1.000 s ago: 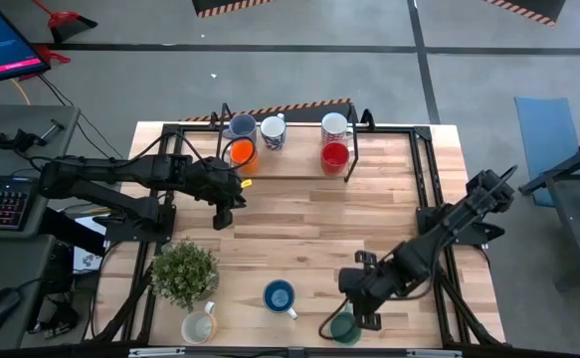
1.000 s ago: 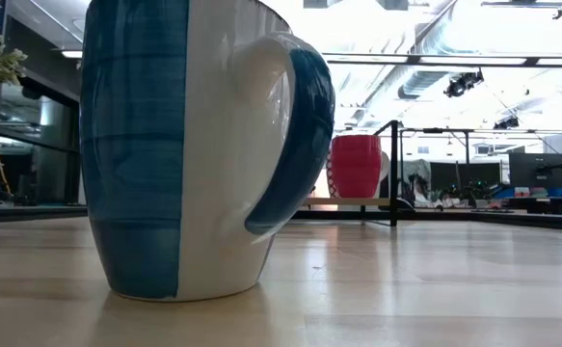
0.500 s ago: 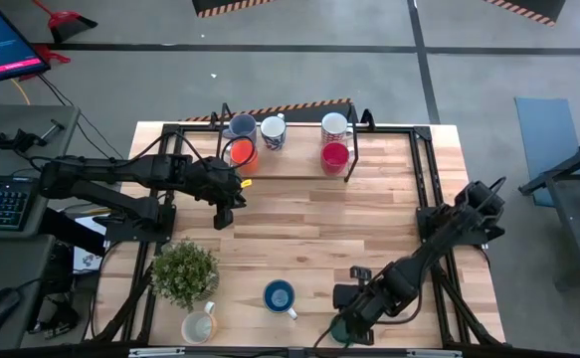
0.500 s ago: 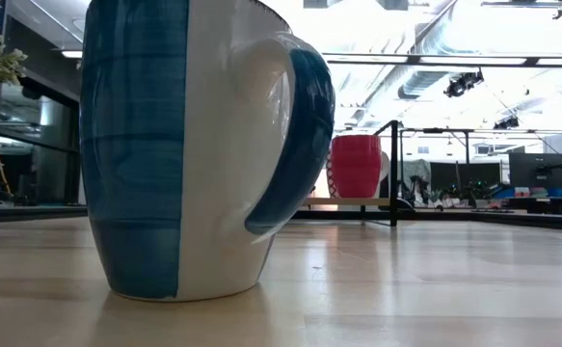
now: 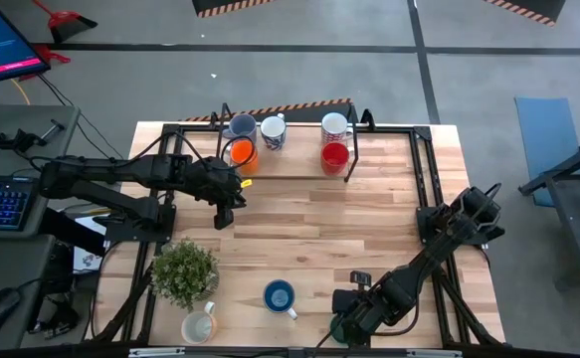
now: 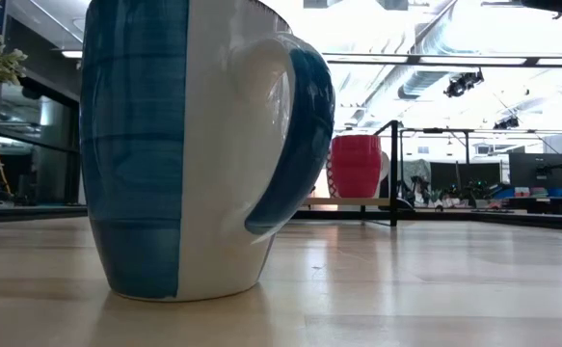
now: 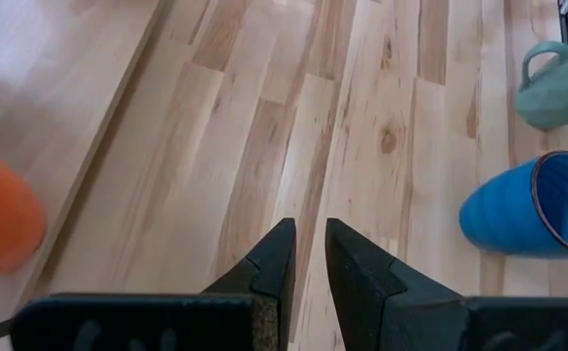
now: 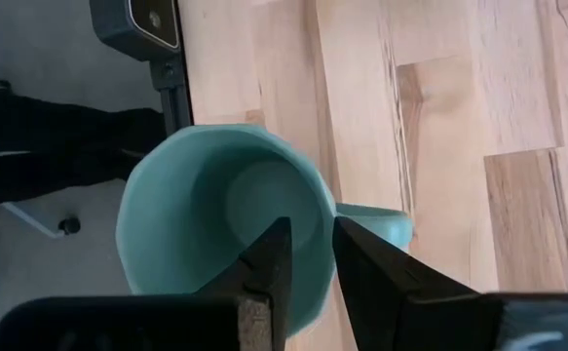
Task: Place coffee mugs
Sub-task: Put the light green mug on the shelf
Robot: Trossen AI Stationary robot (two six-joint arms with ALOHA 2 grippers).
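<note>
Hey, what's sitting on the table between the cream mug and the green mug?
The blue mug stands between the cream mug and the green mug, in the high view.

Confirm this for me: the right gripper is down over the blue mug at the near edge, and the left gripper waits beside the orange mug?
Not quite. The right gripper is over the green mug, not the blue mug, which stands apart toward the plant; the right wrist view shows its fingers straddling the green rim. The left gripper does wait beside the orange mug.

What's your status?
Right gripper straddling green mug rim at table's near edge. Left gripper empty, nearly shut, beside orange mug. Nothing in the way.
</note>
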